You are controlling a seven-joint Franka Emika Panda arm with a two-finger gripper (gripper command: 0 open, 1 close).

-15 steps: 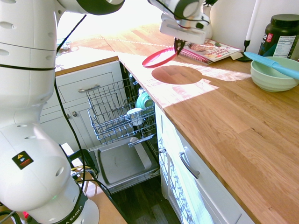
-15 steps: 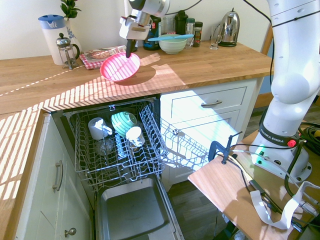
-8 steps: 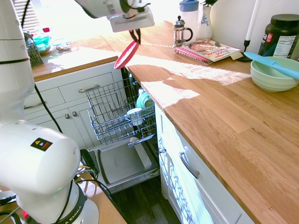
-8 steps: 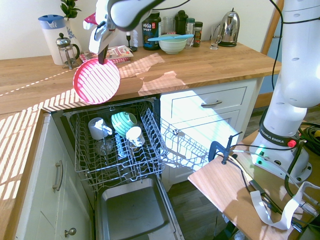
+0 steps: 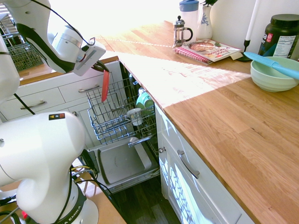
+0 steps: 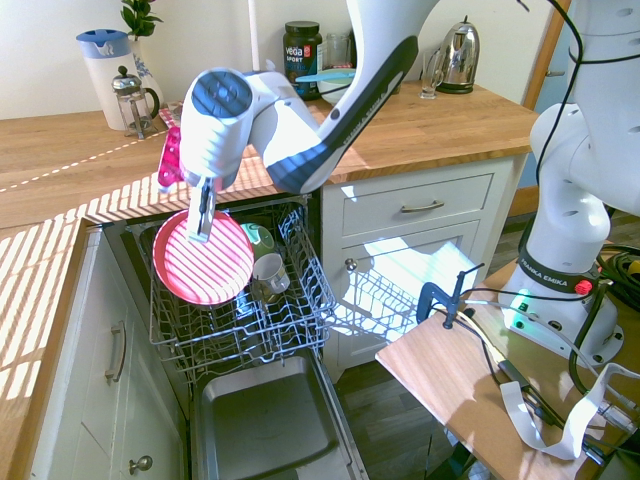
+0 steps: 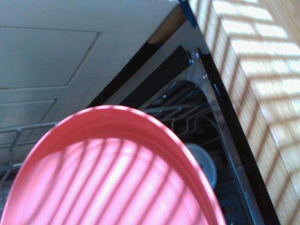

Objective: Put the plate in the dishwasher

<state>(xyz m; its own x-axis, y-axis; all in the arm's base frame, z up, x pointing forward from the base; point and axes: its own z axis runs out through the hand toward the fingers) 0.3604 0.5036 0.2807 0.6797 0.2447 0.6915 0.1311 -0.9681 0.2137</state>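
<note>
The pink-red plate [image 6: 205,258] hangs on edge above the dishwasher's pulled-out wire rack [image 6: 300,300], and my gripper [image 6: 202,228] is shut on its upper rim. From the other side the plate [image 5: 105,86] shows edge-on as a thin red strip under the gripper [image 5: 103,68], above the rack [image 5: 112,114]. The wrist view is mostly filled by the plate [image 7: 108,178], with the dishwasher's dark opening [image 7: 197,136] behind it. The grey fold-down door [image 6: 265,425] lies open below.
In the rack stand a teal cup [image 6: 260,236], a white cup [image 6: 268,272] and glassware. On the wooden counter [image 5: 224,121] are a pale green bowl [image 5: 273,74] with a blue utensil, a magazine [image 5: 208,49], a French press [image 5: 180,31] and a dark tub [image 5: 282,35].
The arm has swung the plate off the counter and down over the dishwasher rack. The plate has turned from nearly flat to standing on edge.
</note>
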